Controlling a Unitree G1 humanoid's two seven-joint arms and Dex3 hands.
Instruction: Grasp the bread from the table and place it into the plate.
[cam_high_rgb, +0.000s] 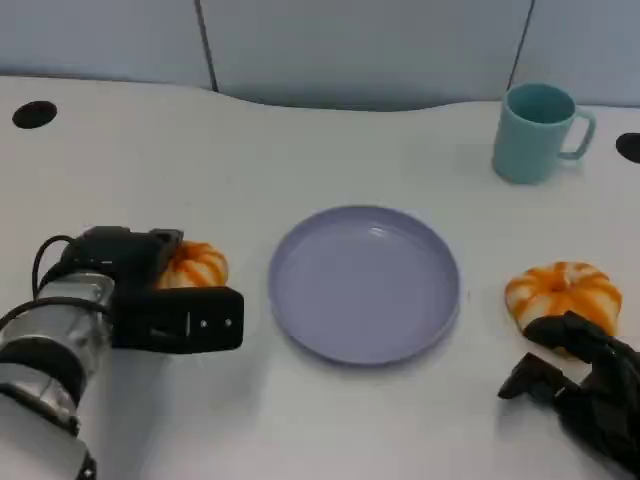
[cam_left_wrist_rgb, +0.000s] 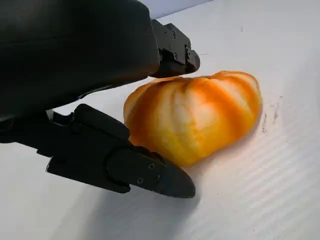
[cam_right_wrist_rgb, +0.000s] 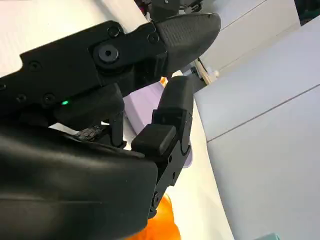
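the white bench (cam_high_rgb: 300, 420) carries everything, and the lavender plate (cam_high_rgb: 365, 283) sits at its middle with nothing on it. behind and to the right stands a teal mug (cam_high_rgb: 538, 131), well apart from the work. there are two orange-striped breads: the left bread (cam_high_rgb: 194, 266) lies beside the plate's left edge, the right bread (cam_high_rgb: 563, 291) near its right edge.

the left hand (cam_high_rgb: 165, 300) is around the left bread; the wrist view shows one finger (cam_left_wrist_rgb: 145, 172) low against its near side and another (cam_left_wrist_rgb: 175, 50) over its top, apart with the bread (cam_left_wrist_rgb: 195, 117) between them, resting on the bench (contact looks light, not a firm squeeze). the right hand (cam_high_rgb: 590, 385) rests just in front of the right bread, fingers loosely curled and holding nothing.

the risk, as i judge it: the bread is rounded and soft-looking, so closing off-centre could roll it out sideways, and a weak pinch could drop it short of the plate or knock the rim.
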